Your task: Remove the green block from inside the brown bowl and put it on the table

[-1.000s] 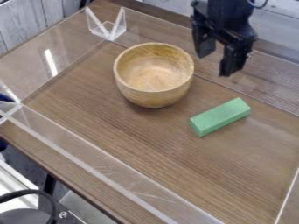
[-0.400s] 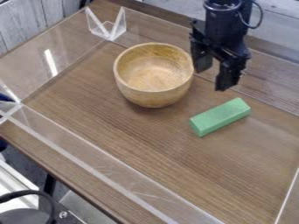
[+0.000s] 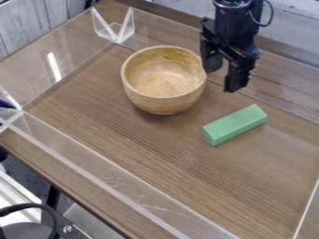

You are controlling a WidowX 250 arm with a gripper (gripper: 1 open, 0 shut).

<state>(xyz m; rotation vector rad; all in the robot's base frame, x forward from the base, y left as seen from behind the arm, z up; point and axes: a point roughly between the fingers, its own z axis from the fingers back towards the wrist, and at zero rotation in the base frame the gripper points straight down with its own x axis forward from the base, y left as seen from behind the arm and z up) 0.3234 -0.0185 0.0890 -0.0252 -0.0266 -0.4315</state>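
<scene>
The green block (image 3: 236, 124) lies flat on the table (image 3: 149, 159), to the right of the brown bowl (image 3: 165, 79) and a little nearer the front. The bowl stands upright with nothing inside it. My gripper (image 3: 226, 73) hangs pointing down beside the bowl's right rim, above and behind the block. Its dark fingers (image 3: 237, 77) stand apart with nothing between them, so it is open. It touches neither the bowl nor the block.
Clear acrylic walls (image 3: 75, 173) run along the table's edges. A clear acrylic corner piece (image 3: 112, 26) stands at the back left. Bare wood-grain surface stretches in front of the bowl and block.
The gripper has sunk and drifted left, closer to the bowl's right rim. Its fingers stay apart. The bowl and the green block have not moved.
</scene>
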